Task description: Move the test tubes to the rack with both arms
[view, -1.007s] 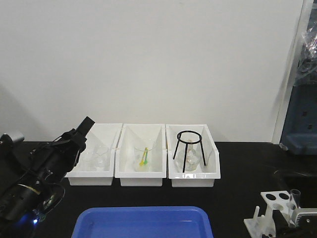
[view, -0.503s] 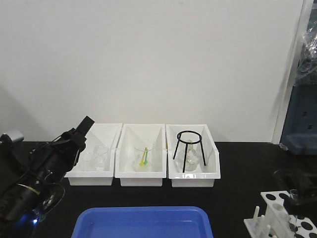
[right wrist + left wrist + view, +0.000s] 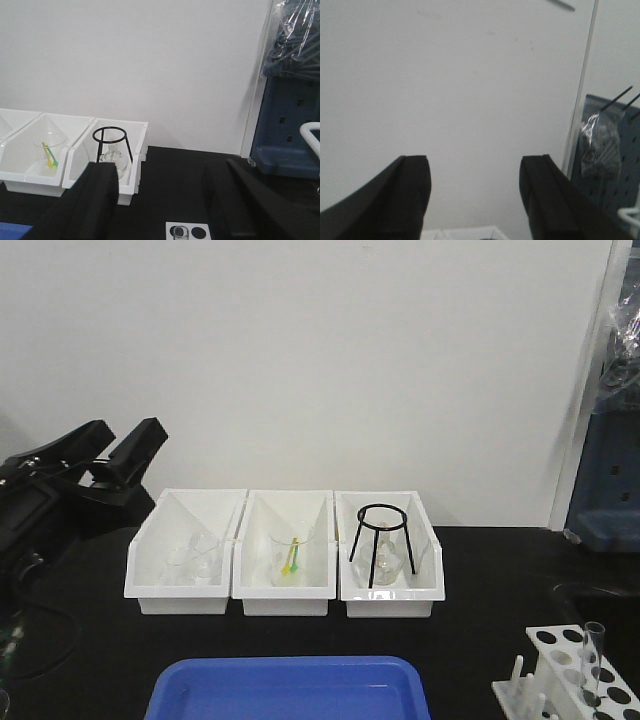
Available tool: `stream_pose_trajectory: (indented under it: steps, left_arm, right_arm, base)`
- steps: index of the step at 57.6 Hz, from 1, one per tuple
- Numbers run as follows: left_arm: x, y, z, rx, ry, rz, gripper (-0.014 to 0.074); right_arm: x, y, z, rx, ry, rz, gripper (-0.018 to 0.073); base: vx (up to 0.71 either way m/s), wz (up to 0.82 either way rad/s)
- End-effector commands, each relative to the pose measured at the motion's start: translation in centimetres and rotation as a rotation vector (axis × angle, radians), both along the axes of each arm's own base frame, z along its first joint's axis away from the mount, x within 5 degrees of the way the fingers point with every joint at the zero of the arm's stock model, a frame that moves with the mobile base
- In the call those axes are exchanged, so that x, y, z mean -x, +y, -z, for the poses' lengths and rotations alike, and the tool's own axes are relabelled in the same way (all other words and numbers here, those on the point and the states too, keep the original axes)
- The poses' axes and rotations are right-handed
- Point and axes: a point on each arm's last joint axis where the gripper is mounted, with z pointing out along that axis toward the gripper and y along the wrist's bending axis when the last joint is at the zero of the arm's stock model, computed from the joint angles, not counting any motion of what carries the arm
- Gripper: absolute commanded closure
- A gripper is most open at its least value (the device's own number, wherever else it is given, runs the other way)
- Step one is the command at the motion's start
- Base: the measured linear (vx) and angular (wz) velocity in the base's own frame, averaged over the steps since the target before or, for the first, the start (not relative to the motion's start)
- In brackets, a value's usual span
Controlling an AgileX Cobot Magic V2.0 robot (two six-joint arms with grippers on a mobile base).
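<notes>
Front-facing footage is being read from the near edge outward. At five o'clock, the rack (image 3: 575, 680) is being kept at the table's near right corner, presumably so the right arm can reach it, and one test tube (image 3: 592, 658) is being held upright in one of its holes, likely because the hole steadies its round bottom. At six o'clock, a flat blue tray (image 3: 290, 690) is lying empty, as far as can be seen. Further back, around the centre, three white bins (image 3: 285, 592) are being used to corral glassware: beakers, one with a yellow and green item inside, and a flask under a black wire tripod (image 3: 381, 540). At nine o'clock, the left gripper (image 3: 128, 462) is moving, raised above the table, with its jaws spread and nothing between them; the left wrist view is showing only wall between the fingers (image 3: 410, 192). From the right wrist view, the right gripper (image 3: 165, 200) is being held well above the rack (image 3: 187, 232), jaws apart and empty.
</notes>
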Motion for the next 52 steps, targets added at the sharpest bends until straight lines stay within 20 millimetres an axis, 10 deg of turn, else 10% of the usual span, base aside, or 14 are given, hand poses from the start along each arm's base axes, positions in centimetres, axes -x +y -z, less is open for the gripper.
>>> stream_pose_trajectory:
  steps: [1, 19, 52]
  left_arm:
    - [2.6, 1.0, -2.9, -0.027, -0.004, -0.019, 0.007]
    - [7.6, 3.3, -4.9, -0.086, 0.116, -0.048, 0.007]
    - [8.7, 3.7, -3.9, -0.209, 0.055, -0.078, 0.0167]
  right_arm:
    - [0.2, -0.2, -1.8, 0.012, -0.106, 0.016, 0.0111]
    - [0.2, -0.2, -1.8, 0.012, -0.106, 0.016, 0.0111]
    - [0.2, -0.2, -1.8, 0.012, -0.106, 0.016, 0.0111]
  base:
    - [0.0, 0.0]
    - [0.0, 0.0]
    - [0.0, 0.0]
